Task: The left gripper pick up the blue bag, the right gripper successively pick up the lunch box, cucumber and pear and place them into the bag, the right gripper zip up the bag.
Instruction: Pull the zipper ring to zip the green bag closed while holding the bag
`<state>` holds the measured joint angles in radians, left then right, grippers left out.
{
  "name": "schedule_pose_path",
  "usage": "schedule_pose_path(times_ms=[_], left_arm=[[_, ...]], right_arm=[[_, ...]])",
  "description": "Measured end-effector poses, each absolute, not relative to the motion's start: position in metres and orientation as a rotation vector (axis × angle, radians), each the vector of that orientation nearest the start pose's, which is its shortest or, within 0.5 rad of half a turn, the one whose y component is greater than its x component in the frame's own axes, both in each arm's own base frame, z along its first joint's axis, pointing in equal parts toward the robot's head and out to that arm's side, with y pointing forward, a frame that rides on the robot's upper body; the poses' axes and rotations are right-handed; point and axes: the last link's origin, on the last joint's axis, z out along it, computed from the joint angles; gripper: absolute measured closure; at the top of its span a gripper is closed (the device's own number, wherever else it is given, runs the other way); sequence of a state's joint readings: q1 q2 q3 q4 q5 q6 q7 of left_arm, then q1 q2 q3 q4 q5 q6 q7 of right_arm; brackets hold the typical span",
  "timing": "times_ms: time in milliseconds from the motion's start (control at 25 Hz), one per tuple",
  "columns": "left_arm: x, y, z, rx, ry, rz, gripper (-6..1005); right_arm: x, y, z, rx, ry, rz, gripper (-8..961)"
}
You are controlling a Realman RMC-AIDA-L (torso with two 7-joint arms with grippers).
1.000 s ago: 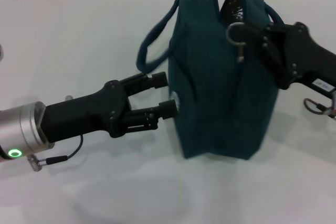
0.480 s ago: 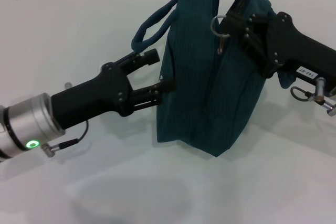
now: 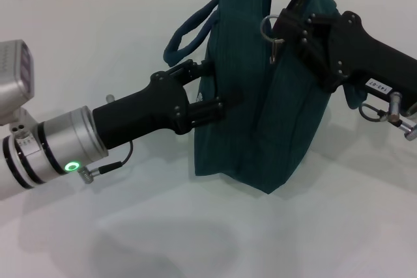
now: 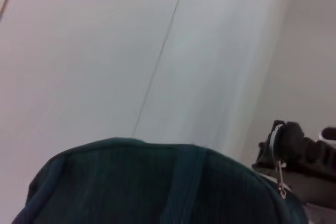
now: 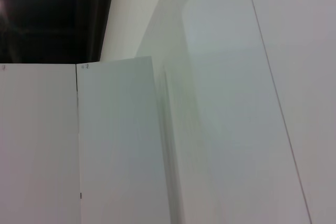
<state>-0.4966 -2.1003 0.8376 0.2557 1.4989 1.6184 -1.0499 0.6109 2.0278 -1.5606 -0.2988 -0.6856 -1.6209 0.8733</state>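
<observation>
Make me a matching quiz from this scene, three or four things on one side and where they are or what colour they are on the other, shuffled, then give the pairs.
Things:
1. blue bag
2. left gripper
3. right gripper
4. zipper ring

Descriptions:
A. silver, hanging at the top of the bag
B. dark teal, standing tilted on the white table
C. at the zipper on the bag's top
D. pressed against the bag's side by the handle

Pairs: 1-B, 2-D, 3-C, 4-A

We saw a dark teal blue bag (image 3: 260, 128) with a silver zipper ring (image 3: 268, 28), flanked by the black left gripper (image 3: 218, 92) on a silver wrist lit green and the black right gripper (image 3: 293, 27), all over a white table (image 3: 98, 43)
</observation>
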Motion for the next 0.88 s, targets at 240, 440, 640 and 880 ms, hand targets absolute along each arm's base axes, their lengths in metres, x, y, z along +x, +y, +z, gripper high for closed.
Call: schedule_pose_path(times_ms=[240,440,640,880], left_arm=[[-0.245,0.292,-0.0446,-2.489,-0.562,-1.262,284],[-0.2448,0.2897,-0.0467,-2.521,-0.555,-1.251,378],[-0.2444,0.2889,-0.0478,-2.532,-0.55,-1.246,500],[-0.2437,0.2872,-0.0499,-2.564,-0.537,-1.232,734]], right_arm=[[0.1789,0.3292,-0.0231,-2.442,0.193,1.481,936],[0.1794,0.3293,-0.0231,-2.441,0.196,1.479,936],[0.1793,0.3295,-0.0228,-2.439,0.196,1.48,936],[0.1794,0.3299,-0.0222,-2.433,0.198,1.482,936]])
